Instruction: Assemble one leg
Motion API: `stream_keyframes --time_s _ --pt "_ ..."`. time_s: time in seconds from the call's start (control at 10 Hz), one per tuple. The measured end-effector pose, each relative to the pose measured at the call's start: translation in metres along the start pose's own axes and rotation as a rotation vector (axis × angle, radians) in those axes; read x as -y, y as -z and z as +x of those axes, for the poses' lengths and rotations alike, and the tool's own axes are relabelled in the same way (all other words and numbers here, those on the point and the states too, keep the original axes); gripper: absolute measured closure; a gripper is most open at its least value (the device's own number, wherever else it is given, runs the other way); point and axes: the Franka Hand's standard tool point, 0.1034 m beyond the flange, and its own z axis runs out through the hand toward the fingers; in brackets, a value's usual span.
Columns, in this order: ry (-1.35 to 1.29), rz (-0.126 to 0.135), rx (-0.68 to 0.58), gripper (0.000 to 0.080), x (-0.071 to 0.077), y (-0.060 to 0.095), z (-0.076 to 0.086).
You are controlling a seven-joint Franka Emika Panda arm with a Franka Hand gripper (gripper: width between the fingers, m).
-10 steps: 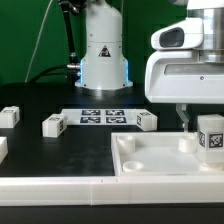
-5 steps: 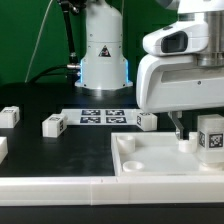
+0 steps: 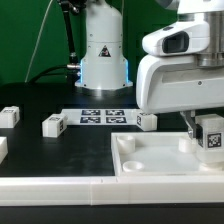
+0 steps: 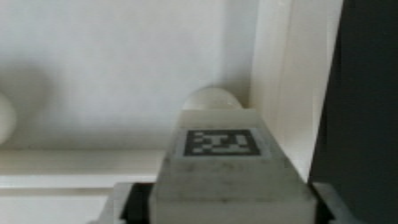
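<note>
My gripper (image 3: 207, 122) is closing on a leg (image 3: 210, 137), a small white block with a square marker tag, which stands upright over the far right corner of the large white tray-like piece (image 3: 150, 158). In the wrist view the leg (image 4: 224, 160) fills the space between my fingers (image 4: 128, 200), with a round corner socket (image 4: 214, 100) just beyond its tip. Three more legs lie on the black table: one (image 3: 147, 121) by the tray, one (image 3: 53, 125) left of centre, one (image 3: 9, 116) at the far left.
The marker board (image 3: 100, 117) lies flat at the back centre in front of the robot base (image 3: 104, 55). A further white part (image 3: 2, 150) shows at the exterior view's left edge. A white rail (image 3: 60, 187) runs along the front.
My gripper has drifted a little toward the exterior view's left, and the leg now sits over the tray's corner socket.
</note>
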Motion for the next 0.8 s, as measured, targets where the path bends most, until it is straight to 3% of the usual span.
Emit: stream_keyframes --time_s 0.3,0.6,0.7,0.8 --pt "-0.104 0.006 0.001 0.0509 -0.0004 -0.0004 0.0001" --pt "-0.502 0.054 -0.022 0.0509 -0.0025 -0.0012 0.0027" --pt "-0.574 0.025 -0.022 0.0509 0.0008 -0.0015 0.0017" --pt "-0.682 0.029 -0.020 0.0509 0.0005 -0.0017 0.0016"
